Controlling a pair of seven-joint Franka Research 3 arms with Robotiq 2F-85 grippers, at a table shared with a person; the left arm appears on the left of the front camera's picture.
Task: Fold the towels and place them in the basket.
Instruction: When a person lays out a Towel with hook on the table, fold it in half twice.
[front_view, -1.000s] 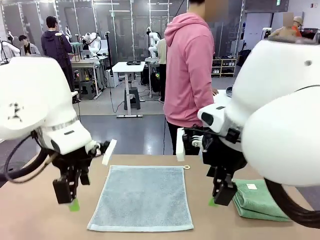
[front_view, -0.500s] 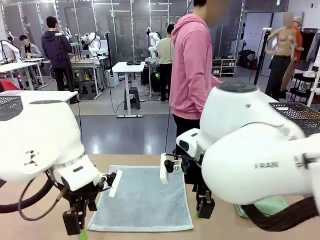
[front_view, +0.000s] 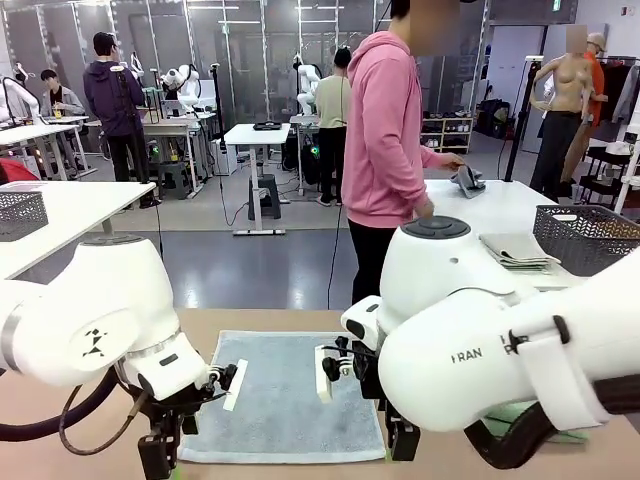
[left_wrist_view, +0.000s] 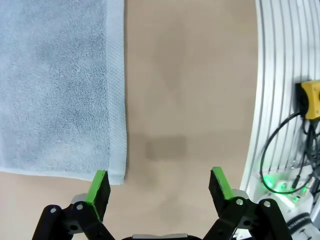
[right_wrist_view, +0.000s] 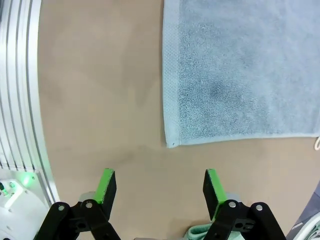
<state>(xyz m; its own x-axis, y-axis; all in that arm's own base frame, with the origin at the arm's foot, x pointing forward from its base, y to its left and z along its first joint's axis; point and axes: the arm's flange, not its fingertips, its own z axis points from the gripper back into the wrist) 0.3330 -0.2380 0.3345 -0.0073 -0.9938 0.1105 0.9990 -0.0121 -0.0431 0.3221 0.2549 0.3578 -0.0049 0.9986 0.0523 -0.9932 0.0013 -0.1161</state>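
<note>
blue towel (front_view: 285, 395) lies flat on desk (left_wrist_view: 190, 75) between the two arms. left pincer (left_wrist_view: 159, 182) wide open, empty, one finger (left_wrist_view: 98, 187) at a towel corner, the other over bare desk. right pincer (right_wrist_view: 159, 186) wide open, empty, over bare desk just off another corner. bit of green towel (right_wrist_view: 197, 233) by its finger.

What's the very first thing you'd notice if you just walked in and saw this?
The big white left arm and right arm crowd the near side of the table, with the left gripper and right gripper open, each close to a near corner of the blue-grey towel lying flat in the middle. Beyond it stands a person in a bright pink hoodie, by a white table holding a dark mesh basket.
</note>
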